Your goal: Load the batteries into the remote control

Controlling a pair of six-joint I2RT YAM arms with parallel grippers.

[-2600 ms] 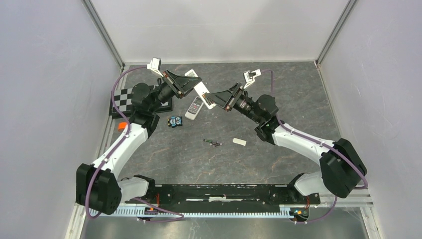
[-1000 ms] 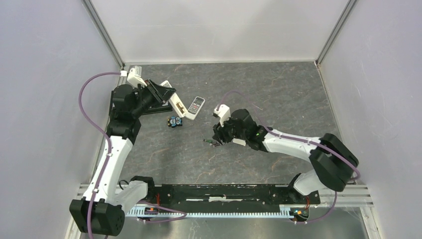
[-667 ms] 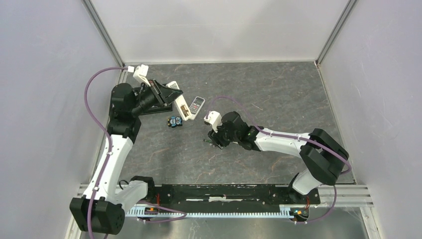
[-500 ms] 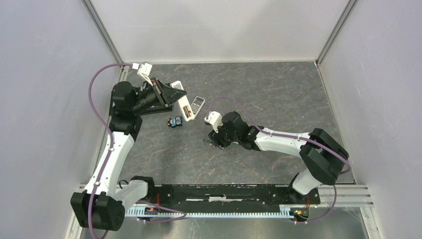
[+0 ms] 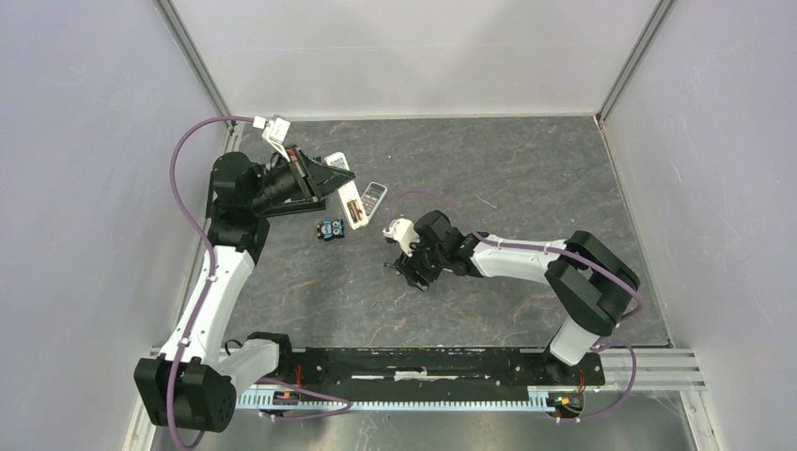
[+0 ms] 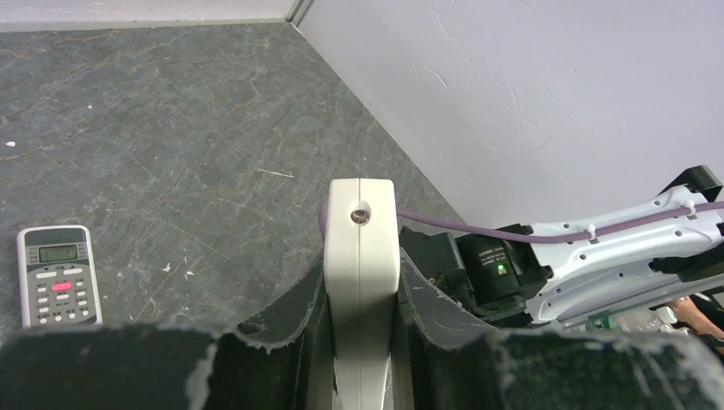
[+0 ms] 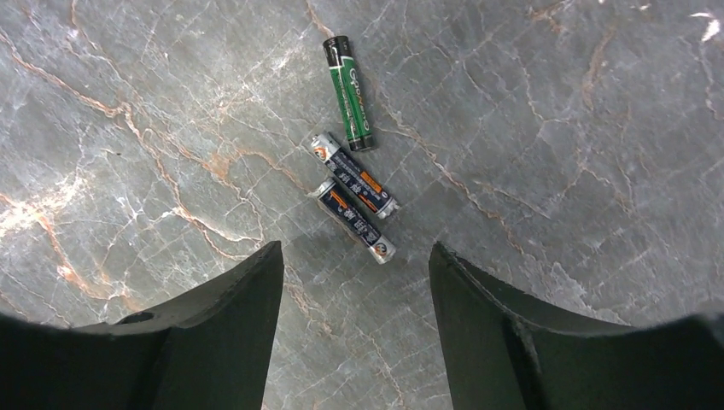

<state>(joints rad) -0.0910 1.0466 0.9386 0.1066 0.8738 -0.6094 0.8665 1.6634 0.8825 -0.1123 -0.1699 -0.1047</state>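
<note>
Three batteries lie side by side on the stone table in the right wrist view: a green one [image 7: 350, 92] and two dark ones with orange print [image 7: 354, 186] [image 7: 357, 220]. My right gripper [image 7: 354, 249] [image 5: 411, 271] hovers open just above them, with nothing between its fingers [image 7: 230, 316]. In the top view it covers them. My left gripper [image 6: 362, 273] [image 5: 329, 180] is raised at the back left, shut on a white remote control [image 6: 361, 282] [image 5: 350, 203] seen edge-on. A second, grey-faced remote [image 5: 373, 195] [image 6: 58, 275] lies face up on the table beside it.
A small blue object [image 5: 329, 229] sits under the held remote. A checkerboard plate [image 5: 226, 193] lies at the back left behind the left arm. White walls close in the table at back, left and right.
The right arm has come down toward the front over the batteries, and its jaws have opened wider. The left gripper has moved a little left and turned the white remote slightly toward the back.
</note>
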